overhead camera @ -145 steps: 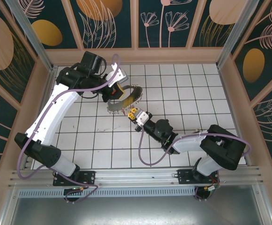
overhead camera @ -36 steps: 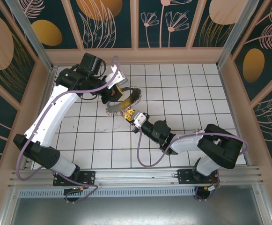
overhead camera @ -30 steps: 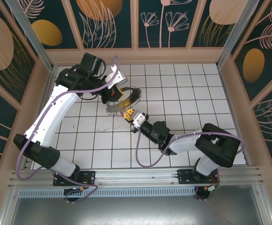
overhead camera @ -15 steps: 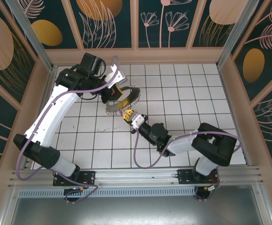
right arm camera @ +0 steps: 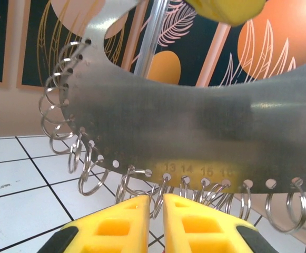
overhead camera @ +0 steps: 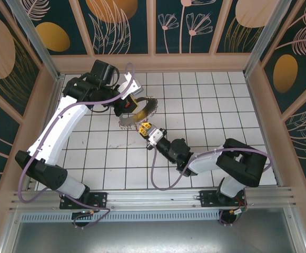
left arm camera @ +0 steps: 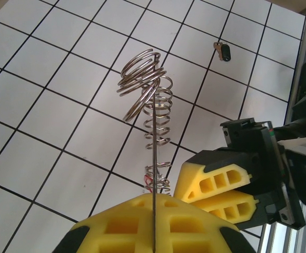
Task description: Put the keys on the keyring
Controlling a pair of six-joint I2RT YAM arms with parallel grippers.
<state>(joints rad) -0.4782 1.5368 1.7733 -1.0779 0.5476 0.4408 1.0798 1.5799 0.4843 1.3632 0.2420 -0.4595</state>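
Left gripper is clamped on the large silvery metal keyring, held in the air; right gripper, nearly closed, empty beside a small red-headed key, sits just below its fringe of wire loops

Bright, even light falls from above, and the white tiled floor carries only faint, soft shadows beneath the arms. The overhead view is sharp, though its frame posts lean outward at the edges. In the right wrist view the keyring has a dull, smeared sheen and the close yellow fingers look soft. In the left wrist view the nearest yellow pad blurs, while the floor behind is crisp.
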